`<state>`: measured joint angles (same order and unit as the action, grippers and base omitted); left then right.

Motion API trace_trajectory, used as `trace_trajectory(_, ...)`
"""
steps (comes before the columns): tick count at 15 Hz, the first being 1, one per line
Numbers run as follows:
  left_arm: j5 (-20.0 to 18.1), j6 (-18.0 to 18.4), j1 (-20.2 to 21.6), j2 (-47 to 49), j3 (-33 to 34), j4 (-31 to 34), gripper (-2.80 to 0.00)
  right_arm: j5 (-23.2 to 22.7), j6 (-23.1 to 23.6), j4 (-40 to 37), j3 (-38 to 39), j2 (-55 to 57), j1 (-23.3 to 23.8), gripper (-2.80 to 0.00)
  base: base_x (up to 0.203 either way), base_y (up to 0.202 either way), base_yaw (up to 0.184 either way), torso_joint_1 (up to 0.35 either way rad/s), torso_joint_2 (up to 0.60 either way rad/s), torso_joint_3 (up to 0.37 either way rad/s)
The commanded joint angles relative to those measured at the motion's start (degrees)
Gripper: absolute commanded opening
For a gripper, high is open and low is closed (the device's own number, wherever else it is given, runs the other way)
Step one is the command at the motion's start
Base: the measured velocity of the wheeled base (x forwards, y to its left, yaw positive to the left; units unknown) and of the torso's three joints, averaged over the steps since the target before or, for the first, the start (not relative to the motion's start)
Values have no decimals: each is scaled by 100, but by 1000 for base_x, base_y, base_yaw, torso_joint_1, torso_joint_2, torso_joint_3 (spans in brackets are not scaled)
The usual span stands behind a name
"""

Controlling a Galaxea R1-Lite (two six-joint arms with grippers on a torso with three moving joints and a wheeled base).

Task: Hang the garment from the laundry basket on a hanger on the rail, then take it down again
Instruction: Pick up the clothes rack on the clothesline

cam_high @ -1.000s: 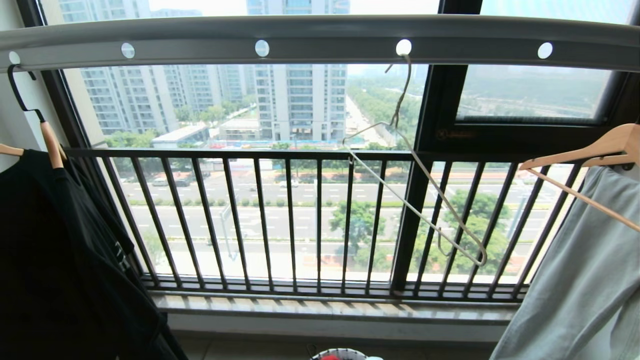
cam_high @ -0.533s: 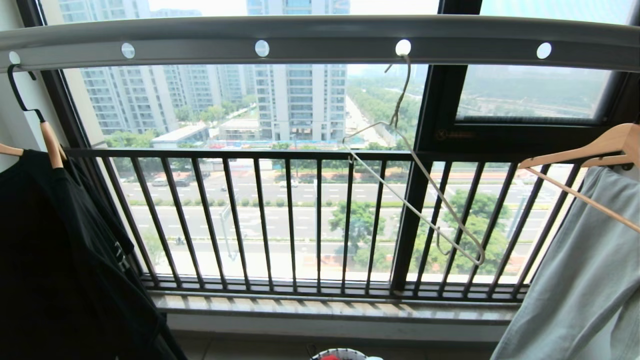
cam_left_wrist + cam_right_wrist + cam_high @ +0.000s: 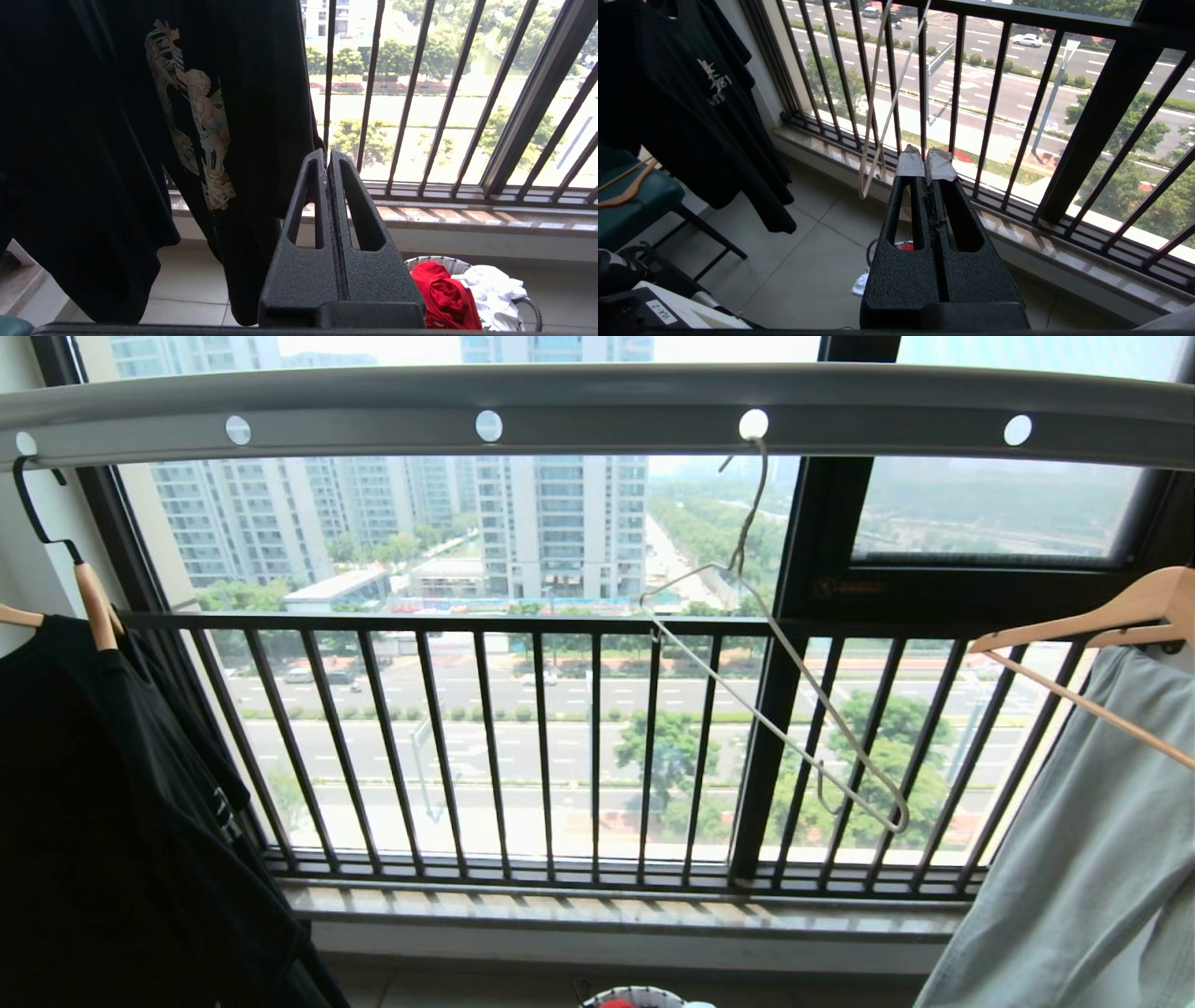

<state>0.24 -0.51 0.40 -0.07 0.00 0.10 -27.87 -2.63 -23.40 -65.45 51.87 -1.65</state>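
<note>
Looking ahead, you see the hanger [image 3: 775,644] tilted on the rail [image 3: 597,406]. Your left gripper [image 3: 327,161], clenched empty, overlooks the garment [image 3: 444,298] in the laundry basket [image 3: 530,305]. Your right gripper [image 3: 926,158], clenched empty, nears the hanger; a brush could unhook it.

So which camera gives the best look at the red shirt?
The left wrist view: the red T-shirt lies crumpled in the laundry basket. The head view shows only a sliver; the right wrist view, a red speck.
</note>
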Motion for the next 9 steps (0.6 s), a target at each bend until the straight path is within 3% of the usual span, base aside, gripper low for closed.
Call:
trace_trajectory(1, 2, -2, 2, 7, 0, -1, -280, -28, -9, -69, -721, 1151, -293, -280, 0, 0, 0, 0, 0, 0)
trace_trajectory(3, 2, -2, 0, 7, 5, -1, -280, 278, -9, -87, -1135, 1717, -964, -280, 0, 0, 0, 0, 0, 0)
trace_trajectory(6, 2, -2, 3, 7, 0, -1, -280, 1233, -9, -78, -1517, 2571, -1992, -280, 0, 0, 0, 0, 0, 0)
trace_trajectory(7, 2, -2, 4, 7, 0, -1, -280, 1478, -9, -84, -1704, 2819, -2174, -173, 0, 0, 0, 0, 0, 0)
trace_trajectory(8, 2, -2, -1, 7, 0, -1, -280, 1730, -9, -100, -1938, 3032, -2308, 0, 0, 0, 0, 0, 0, 0)
trace_trajectory(9, 2, -2, 2, 7, 0, -1, -280, 1911, -2, -109, -2083, 3208, -2362, 0, 0, 0, 0, 0, 0, 0)
